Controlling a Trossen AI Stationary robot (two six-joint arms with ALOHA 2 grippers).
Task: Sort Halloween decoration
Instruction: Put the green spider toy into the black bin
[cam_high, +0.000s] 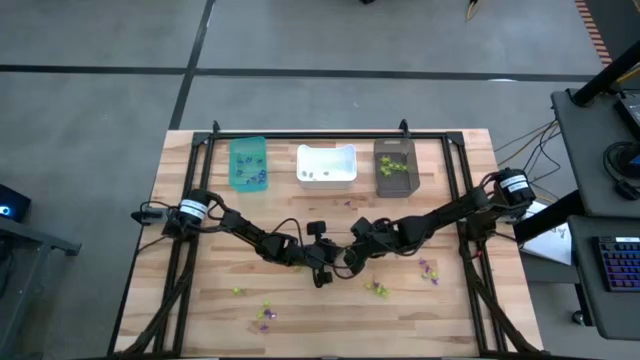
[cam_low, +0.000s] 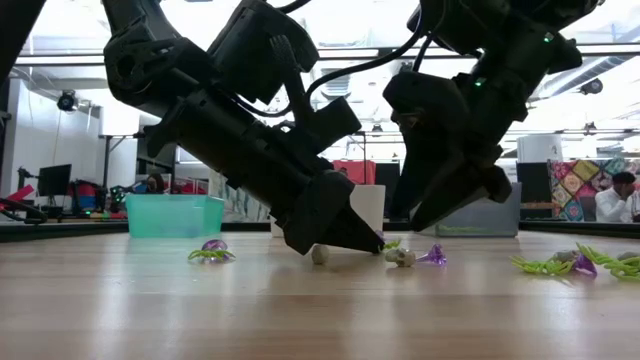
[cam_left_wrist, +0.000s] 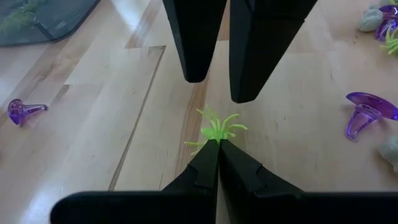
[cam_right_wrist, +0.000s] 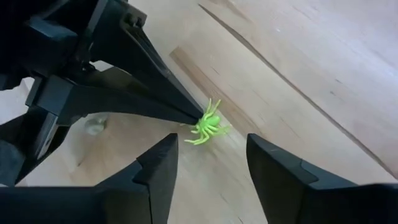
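Observation:
A lime-green plastic spider, one piece of the Halloween decoration, sits at the tips of my left gripper, which is shut on it near the table's middle. My right gripper stands open just above, one finger on either side of the spider, touching nothing. Other trinkets lie loose on the wood: purple ones, pale ones and green ones. My left gripper pinches the spider by the edge of its body, only at the very tips of its two fingers. The fingers slant down from the table's left side. The spider sticks out beyond the tips, close over the wood; whether it rests there I cannot tell.
Three bins stand in a row at the far edge: teal, white and dark brown. More trinkets are scattered toward the near edge and to the right. A person sits in the room beyond.

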